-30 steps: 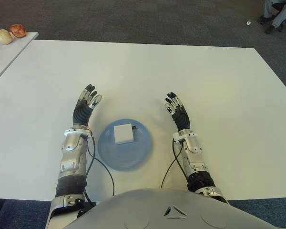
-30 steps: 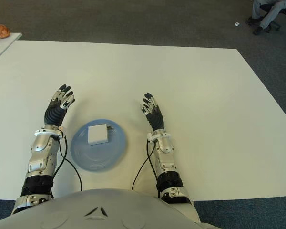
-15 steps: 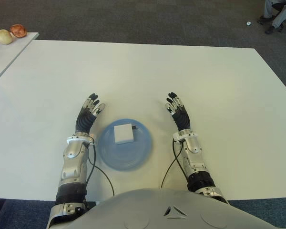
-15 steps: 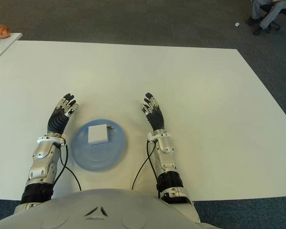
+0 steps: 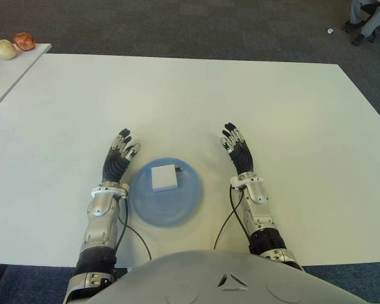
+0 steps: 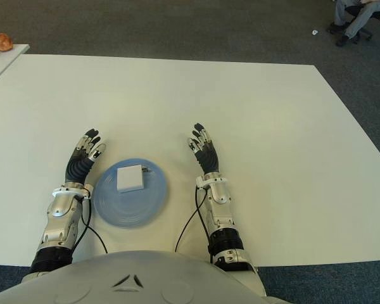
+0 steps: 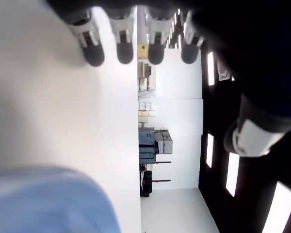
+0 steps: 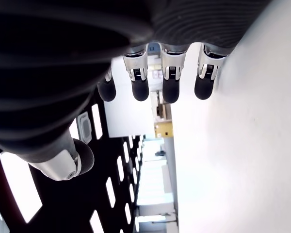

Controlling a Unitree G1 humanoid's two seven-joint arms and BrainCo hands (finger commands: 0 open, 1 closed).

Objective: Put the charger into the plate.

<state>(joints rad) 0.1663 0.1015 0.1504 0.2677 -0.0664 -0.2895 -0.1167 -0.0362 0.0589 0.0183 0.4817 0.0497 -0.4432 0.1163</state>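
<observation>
Two empty, open-fingered robot hands, left hand and right hand, are flanking the round blue plastic plate, already holding the square white charger between them.

white table under blue plate

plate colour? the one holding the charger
Light blue. The plate shows best in the left eye view, with the white charger lying in it.
</observation>
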